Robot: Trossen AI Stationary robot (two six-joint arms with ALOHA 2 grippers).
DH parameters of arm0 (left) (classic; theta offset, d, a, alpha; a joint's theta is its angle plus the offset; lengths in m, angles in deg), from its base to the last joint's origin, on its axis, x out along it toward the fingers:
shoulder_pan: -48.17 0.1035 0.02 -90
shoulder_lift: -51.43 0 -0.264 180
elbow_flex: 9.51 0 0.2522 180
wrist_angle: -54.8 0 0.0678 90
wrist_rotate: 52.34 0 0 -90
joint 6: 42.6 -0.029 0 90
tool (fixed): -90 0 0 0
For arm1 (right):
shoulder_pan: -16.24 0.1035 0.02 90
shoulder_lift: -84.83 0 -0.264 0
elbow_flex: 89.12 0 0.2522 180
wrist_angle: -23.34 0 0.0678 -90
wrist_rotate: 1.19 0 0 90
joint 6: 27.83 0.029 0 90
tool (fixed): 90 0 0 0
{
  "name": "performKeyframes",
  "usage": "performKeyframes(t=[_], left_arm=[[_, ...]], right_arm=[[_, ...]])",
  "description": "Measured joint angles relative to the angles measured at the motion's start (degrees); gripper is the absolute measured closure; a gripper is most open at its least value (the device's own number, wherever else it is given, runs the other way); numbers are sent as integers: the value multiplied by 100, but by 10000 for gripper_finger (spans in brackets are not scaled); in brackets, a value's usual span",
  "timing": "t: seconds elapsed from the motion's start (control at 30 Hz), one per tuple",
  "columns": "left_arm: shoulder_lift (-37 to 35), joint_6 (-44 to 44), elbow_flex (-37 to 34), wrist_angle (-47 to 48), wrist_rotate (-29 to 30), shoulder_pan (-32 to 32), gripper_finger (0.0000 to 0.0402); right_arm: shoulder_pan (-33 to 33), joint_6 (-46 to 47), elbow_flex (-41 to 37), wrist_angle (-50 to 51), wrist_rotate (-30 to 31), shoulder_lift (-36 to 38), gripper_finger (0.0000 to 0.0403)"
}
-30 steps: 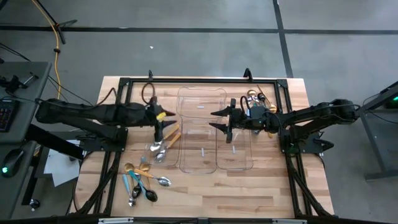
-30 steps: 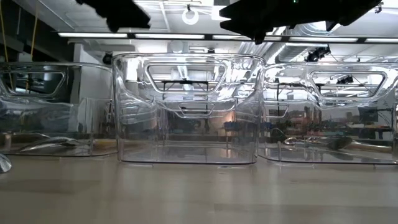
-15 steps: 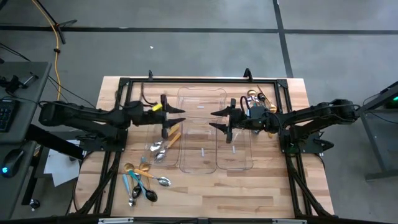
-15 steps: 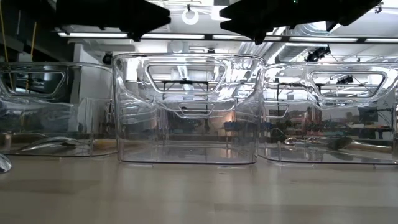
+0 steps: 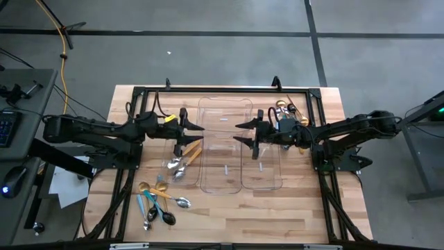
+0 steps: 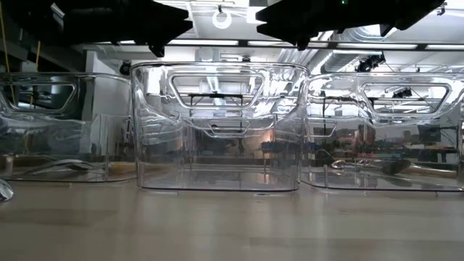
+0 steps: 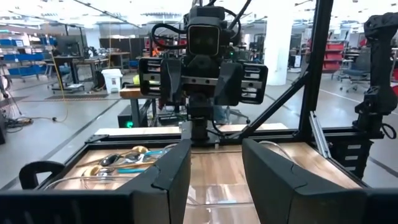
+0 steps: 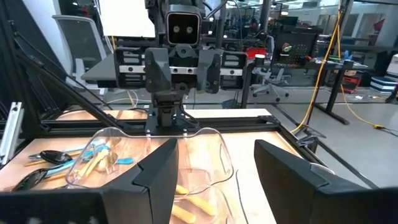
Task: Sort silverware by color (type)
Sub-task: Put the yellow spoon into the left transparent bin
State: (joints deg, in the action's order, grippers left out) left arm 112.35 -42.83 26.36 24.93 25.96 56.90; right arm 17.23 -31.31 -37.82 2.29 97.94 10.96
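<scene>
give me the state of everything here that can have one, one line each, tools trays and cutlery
left tool: open, empty, raised over the left tray's edge
right tool: open, empty, raised above the trays
left tray: upright, holds orange-handled pieces and spoons
middle tray: upright, no cutlery in it
right tray: upright, contents cannot tell
orange-handled pieces: lying in the left tray
loose cutlery: unsorted heap on the table, near the front left
gold pieces: lying on the table behind the right tool

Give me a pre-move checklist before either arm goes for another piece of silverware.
1. Left gripper open and empty: ok.
2. Right gripper open and empty: ok.
3. Both grippers raised above the clear trays: ok.
4. Loose silverware still waiting on the table, near the left front: ok.
5. Orange-handled pieces already in the left tray: ok.
6. Middle tray empty: ok.
</scene>
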Motion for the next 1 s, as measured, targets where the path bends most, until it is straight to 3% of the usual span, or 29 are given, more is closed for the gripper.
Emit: performKeyframes(t=[0.83,0.9,1.0], left_arm=[[4,2,0,52,35,-2,266],[4,2,0,53,35,-2,266],[4,2,0,66,35,-2,266]], right_arm=[[-13,319,0,206,85,0,208],[-17,355,0,286,456,0,208],[-60,719,2,380,1877,1,208]])
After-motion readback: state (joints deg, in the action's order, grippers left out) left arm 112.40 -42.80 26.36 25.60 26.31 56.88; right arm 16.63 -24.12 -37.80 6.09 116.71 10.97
